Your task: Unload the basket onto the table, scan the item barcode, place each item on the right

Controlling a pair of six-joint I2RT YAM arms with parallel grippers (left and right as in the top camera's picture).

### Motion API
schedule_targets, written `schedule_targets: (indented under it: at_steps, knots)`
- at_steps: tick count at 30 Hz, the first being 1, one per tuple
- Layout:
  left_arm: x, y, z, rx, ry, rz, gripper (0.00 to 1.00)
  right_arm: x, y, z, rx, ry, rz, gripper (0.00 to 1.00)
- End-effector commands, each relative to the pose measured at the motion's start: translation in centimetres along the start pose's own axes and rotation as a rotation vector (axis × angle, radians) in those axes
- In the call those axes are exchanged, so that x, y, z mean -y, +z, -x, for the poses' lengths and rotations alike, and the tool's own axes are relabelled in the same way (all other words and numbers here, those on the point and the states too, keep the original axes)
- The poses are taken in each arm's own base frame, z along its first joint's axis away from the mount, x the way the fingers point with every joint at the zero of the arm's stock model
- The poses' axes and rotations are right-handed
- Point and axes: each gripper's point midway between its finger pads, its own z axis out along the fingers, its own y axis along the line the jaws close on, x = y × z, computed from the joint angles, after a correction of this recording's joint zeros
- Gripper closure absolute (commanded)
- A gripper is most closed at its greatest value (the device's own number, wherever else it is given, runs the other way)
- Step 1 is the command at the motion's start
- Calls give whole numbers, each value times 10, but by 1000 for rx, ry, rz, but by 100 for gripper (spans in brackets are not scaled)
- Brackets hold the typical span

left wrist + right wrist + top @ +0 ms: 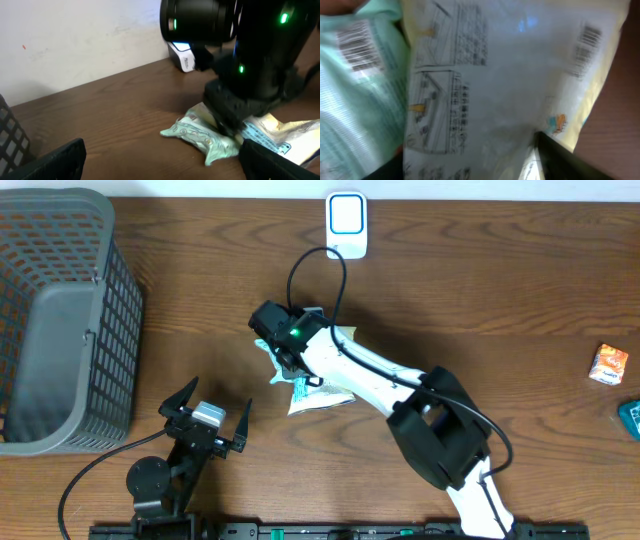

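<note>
Judging by its crinkled film, the white packet (318, 395) at overhead centre, overlapping a green packet (350, 75), looked light, limp and slippery; a sealed edge was your best pinch. Your left gripper (210, 412) gaped empty; whether your right gripper (282, 355) was clamping it could not be told.

The right pincer (278, 352) hides part of the white packet (318, 395), its jaws unseen; the edge cuts off a teal thing (631, 418).
</note>
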Motion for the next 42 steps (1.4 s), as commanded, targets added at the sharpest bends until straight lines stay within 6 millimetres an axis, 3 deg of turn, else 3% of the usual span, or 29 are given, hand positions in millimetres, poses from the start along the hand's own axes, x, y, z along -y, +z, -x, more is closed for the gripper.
schedule_targets:
  at_steps: [1,6,10,14,17,21,24,25,27,31,34,35,36,38,39,40,42]
  knots:
    - [6,1,-16,-40,-9,-27,2,3,13,-19,-61,17,-38,50]
    - [6,1,-16,-40,-9,-27,2,37,12,-28,-107,95,-168,99]
    - [6,1,-16,-40,-9,-27,2,64,-7,-30,-187,176,-235,99]
    - [6,1,-16,-40,-9,-27,2,90,-36,-16,-240,207,-262,98]
    - [6,1,-16,-40,-9,-27,2,93,-46,5,-233,-3,-202,98]
    - [6,1,-16,-40,-9,-27,2,87,-40,25,-174,-333,-158,99]
    - [6,1,-16,-40,-9,-28,2,88,-36,25,-173,-490,-167,77]
    - [6,1,-16,-40,-9,-27,2,90,-37,25,-176,-478,-179,57]
    - [6,1,-16,-40,-9,-27,2,91,-39,25,-167,-459,-195,1]
    - [6,1,-16,-40,-9,-27,2,90,-57,33,-113,-359,-208,1]
    - [6,1,-16,-40,-9,-28,2,75,-71,42,-73,-270,-111,1]
    - [6,1,-16,-40,-9,-28,2,68,-73,44,-62,-258,-69,2]
    - [6,1,-16,-40,-9,-27,2,61,-73,49,-44,-243,-36,13]
    - [6,1,-16,-40,-9,-27,2,60,-73,54,-16,-165,-39,50]
    - [6,1,-16,-40,-9,-27,2,61,-72,54,-16,-117,-47,81]
    - [6,1,-16,-40,-9,-27,2,62,-71,53,-18,-72,-54,98]
    - [6,1,-16,-40,-9,-27,2,63,-68,51,-25,-14,-61,99]
